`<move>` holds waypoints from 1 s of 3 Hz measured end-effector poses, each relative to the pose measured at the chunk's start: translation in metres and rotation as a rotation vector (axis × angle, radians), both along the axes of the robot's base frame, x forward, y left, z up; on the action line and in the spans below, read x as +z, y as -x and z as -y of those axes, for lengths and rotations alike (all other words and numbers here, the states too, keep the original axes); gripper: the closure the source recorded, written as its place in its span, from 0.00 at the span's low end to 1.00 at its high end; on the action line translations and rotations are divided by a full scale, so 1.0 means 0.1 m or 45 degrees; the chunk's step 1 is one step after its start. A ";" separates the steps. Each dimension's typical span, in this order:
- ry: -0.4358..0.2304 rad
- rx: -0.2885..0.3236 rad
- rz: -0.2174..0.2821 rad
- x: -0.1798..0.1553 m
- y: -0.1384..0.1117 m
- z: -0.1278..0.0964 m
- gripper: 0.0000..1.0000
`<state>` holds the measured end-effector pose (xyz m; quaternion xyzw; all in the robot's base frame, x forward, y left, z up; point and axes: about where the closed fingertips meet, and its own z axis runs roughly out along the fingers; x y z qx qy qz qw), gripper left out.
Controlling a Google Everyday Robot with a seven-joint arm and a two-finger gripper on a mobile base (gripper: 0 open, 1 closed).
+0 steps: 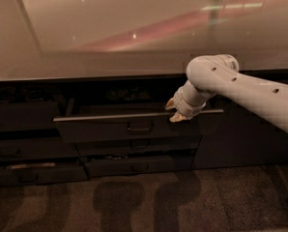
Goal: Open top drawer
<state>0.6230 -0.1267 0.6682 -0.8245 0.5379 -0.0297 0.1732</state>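
Murky interior of top drawer (pixel 105 129) behind tool (pixel 175 111)

One camera only, set high, facing the cabinets square-on and tilted down. The pale countertop (pixel 110 28) fills the far upper half, and the floor (pixel 134 202) runs along the near edge. It sits close. The arm (pixel 240 88) stretches from the right edge, with the gripper (pixel 174 110) at the top drawer (pixel 95 129) rim, right of centre.

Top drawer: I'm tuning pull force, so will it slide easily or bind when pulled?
Likely slides straight: the top drawer sits level, partly out. Being wide, it may feel heavy. The gripper is at its upper edge, right of the handle, so off-centre pulling might skew it.
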 end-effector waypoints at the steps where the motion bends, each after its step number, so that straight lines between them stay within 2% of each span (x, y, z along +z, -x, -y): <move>1: 0.000 0.000 0.000 0.00 0.00 0.00 1.00; 3: -0.009 -0.006 0.024 0.05 0.07 0.00 1.00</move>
